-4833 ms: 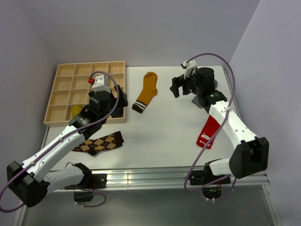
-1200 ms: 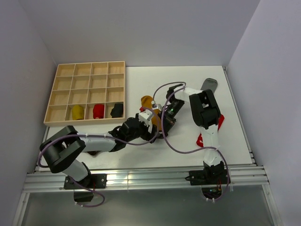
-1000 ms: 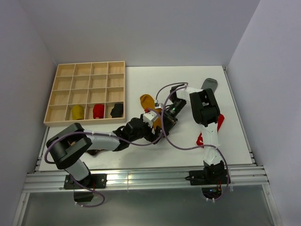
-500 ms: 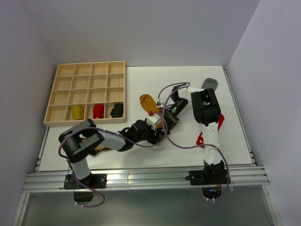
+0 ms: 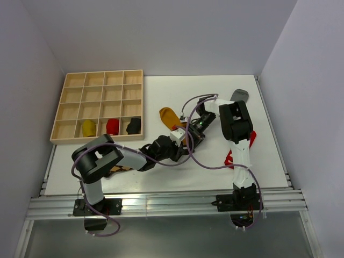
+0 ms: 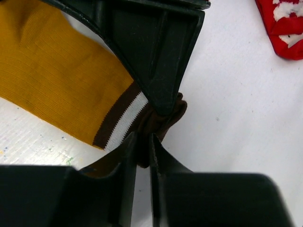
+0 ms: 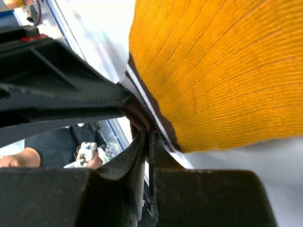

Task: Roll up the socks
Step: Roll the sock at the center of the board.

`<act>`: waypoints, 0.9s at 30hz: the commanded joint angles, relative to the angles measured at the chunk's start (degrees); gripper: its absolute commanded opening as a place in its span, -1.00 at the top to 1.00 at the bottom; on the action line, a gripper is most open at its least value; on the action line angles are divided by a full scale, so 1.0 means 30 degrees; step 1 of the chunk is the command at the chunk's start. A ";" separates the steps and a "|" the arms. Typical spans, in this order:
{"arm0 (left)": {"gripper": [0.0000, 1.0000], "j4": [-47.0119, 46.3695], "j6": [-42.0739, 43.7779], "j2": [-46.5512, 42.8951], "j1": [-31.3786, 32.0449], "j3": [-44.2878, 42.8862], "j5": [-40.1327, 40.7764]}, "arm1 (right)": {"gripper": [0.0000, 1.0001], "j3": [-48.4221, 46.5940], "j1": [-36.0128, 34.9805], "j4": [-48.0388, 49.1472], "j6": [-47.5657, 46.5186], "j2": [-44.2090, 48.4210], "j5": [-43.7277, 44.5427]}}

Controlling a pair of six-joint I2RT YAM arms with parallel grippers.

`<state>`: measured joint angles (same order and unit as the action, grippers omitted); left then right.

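The left end effector [image 6: 142, 146] has its two fingers nearly together, nipping the brown edge of the striped cuff of the mustard sock [image 6: 57, 80]. The right end effector [image 7: 145, 142] meets the same cuff from the opposite side. Its fingers are pressed together on the brown band, just beside the left one's tips. The two come together near the middle of the table [image 5: 161, 91]. The sock's mustard foot stretches away from them toward the far side, lying on the white surface.

A red sock [image 6: 284, 23] with white marks lies to the right, apart from the cuff and partly under the right arm in the top view. A grey sock [image 5: 239, 95] lies by the far right edge. A brown argyle sock [image 5: 119, 168] peeks out from beneath the left arm near the front.

At the far left, a wooden tray [image 5: 103, 71] holds a yellow bundle [image 5: 87, 127], a red bundle [image 5: 112, 126] and a black bundle [image 5: 133, 125]. They sit side by side in the second, third and fourth compartments of its nearest row.
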<state>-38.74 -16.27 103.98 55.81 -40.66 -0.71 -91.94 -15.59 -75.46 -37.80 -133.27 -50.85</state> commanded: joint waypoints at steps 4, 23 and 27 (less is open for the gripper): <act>0.99 0.0079 -0.0551 0.0874 0.0117 -0.1238 0.0671 | 0.99 0.0615 0.0189 0.1917 0.1026 0.1706 0.0629; 0.99 0.8249 -0.6349 0.1344 -0.3570 -0.4431 -0.8014 | 0.27 0.9576 0.2445 1.4308 0.2381 1.3364 0.5287; 0.99 1.0971 -0.7434 0.1870 -0.3867 -0.5574 -0.8988 | 0.15 1.3437 0.2415 1.7444 0.0884 1.6931 0.5934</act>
<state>-14.76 -34.02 107.98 44.82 -54.13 -20.75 -57.21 -7.77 -32.99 -30.46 -89.45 -35.66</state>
